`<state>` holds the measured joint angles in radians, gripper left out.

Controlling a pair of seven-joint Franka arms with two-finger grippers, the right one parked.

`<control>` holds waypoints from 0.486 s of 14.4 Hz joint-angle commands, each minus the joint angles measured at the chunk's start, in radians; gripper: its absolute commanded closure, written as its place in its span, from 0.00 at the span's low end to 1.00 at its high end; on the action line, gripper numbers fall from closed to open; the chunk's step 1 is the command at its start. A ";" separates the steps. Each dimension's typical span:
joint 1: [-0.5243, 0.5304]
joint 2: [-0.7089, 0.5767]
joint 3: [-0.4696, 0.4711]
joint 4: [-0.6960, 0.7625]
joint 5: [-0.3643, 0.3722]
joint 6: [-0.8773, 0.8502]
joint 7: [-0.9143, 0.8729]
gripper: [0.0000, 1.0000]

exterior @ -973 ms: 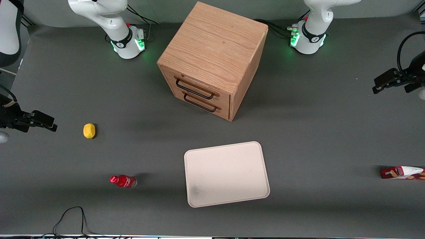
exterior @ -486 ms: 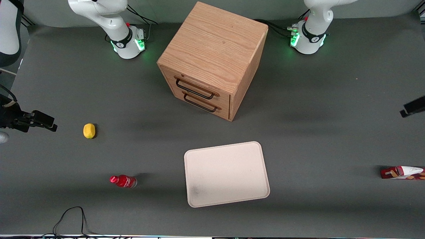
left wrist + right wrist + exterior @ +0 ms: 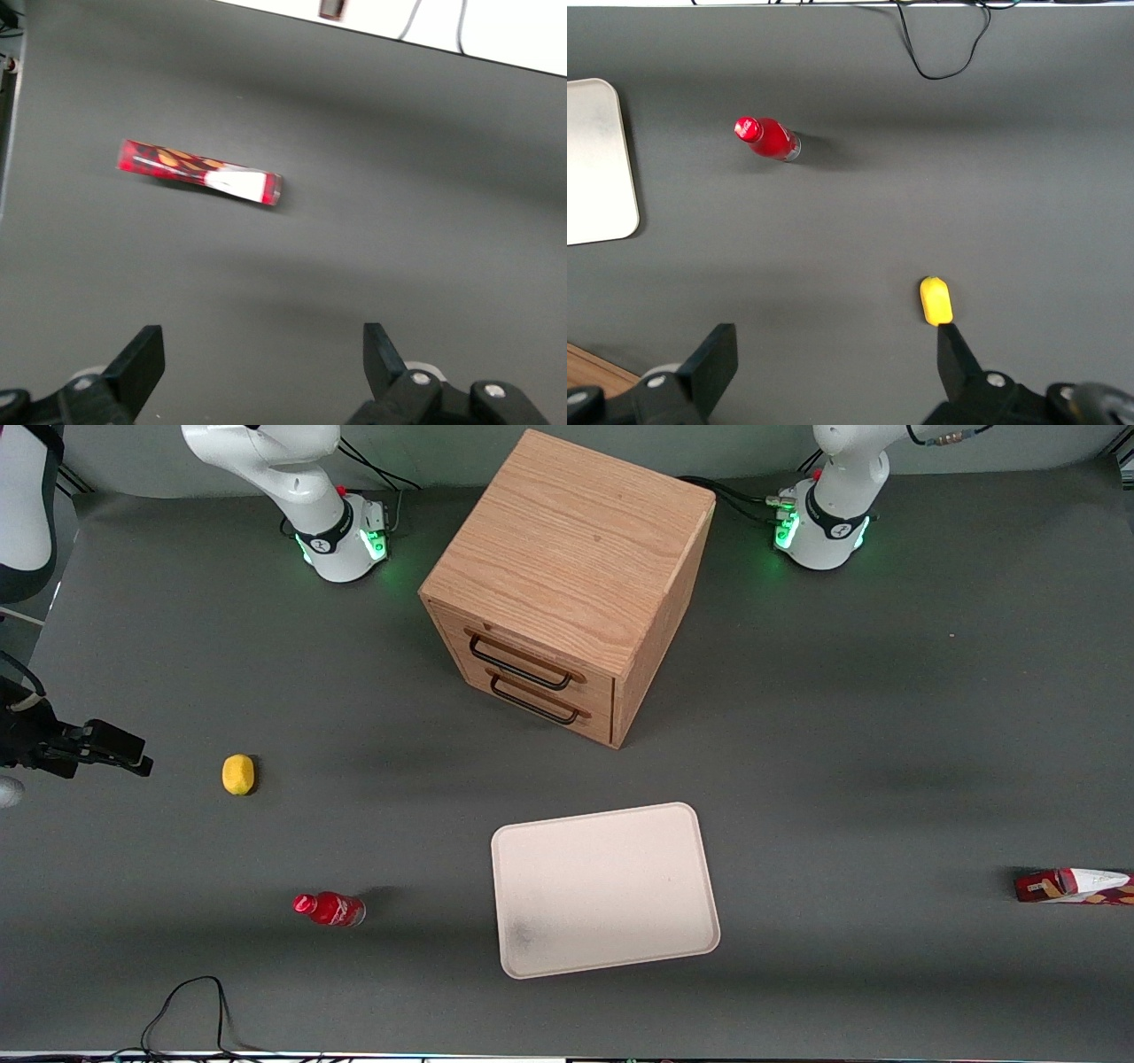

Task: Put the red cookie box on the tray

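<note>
Two wide-spread fingers (image 3: 142, 359) of the claw (image 3: 263, 354) hang above the tabletop (image 3: 399, 221), near the red cookie box (image 3: 200, 172), well apart from the tray (image 3: 605, 888).

Box (image 3: 1074, 886): flat on table at working arm's end, cut by frame edge
Tray (image 3: 605, 889): mid-table, nearer camera than cabinet (image 3: 567, 584)
Bottle (image 3: 329, 909), lemon (image 3: 237, 774): toward parked arm's end
Gripper: out of frame
</note>
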<state>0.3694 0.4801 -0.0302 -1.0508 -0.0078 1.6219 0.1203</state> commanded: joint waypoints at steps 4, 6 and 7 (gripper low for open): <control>0.146 0.208 -0.074 0.228 0.006 -0.033 0.098 0.00; 0.152 0.212 -0.066 0.229 0.006 -0.017 0.093 0.00; 0.149 0.212 -0.060 0.227 0.009 -0.011 0.081 0.00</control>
<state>0.5196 0.6715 -0.0839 -0.8806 -0.0082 1.6229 0.2015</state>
